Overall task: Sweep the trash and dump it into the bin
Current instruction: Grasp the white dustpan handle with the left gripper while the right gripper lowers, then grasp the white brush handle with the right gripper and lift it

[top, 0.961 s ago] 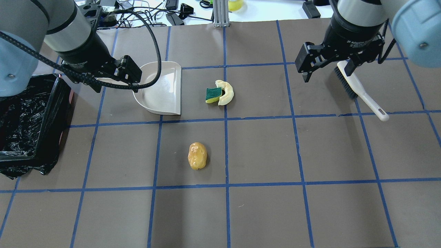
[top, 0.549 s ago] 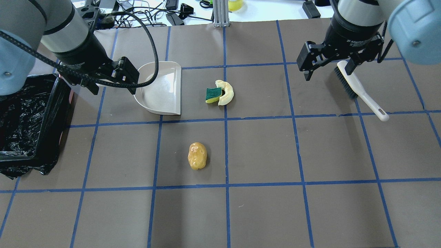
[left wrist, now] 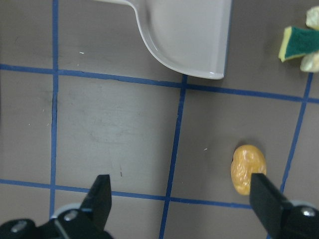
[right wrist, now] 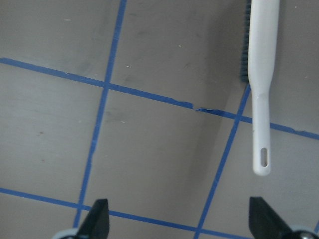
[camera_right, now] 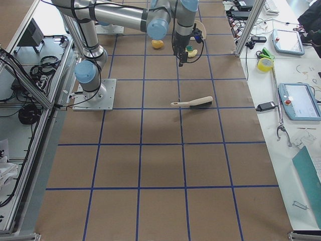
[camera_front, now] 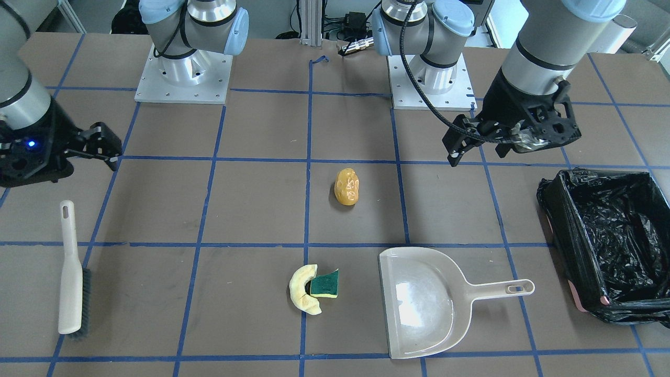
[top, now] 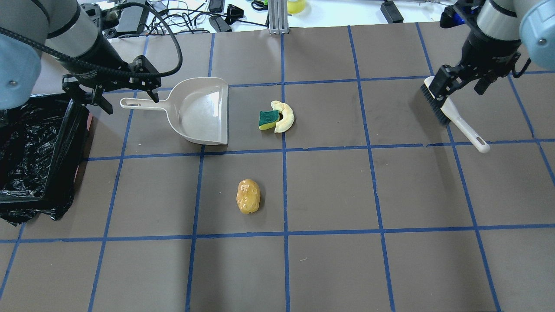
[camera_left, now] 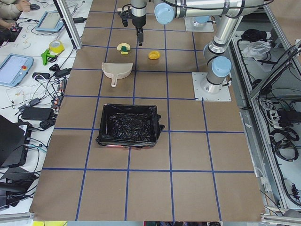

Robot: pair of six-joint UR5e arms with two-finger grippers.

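Both hands were open, gripping nothing: left hand [top: 130, 103] upper left near the dustpan [top: 204, 112], right hand [top: 457, 89] upper right near the brush [top: 455, 117]. On the counter [top: 329, 186], the sponge [top: 269, 119] touched the crescent [top: 286, 116] at center. The lump [top: 248, 196] lay below them, and the bin [top: 65, 143] sat at the left edge.

l pincer [left wrist: 180, 185] wide open, pointing down, r pincer [right wrist: 178, 209] open too, both empty

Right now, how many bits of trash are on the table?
3: the potato lump lies alone mid-table; the foam crescent and sponge chunk touch each other near the dustpan.
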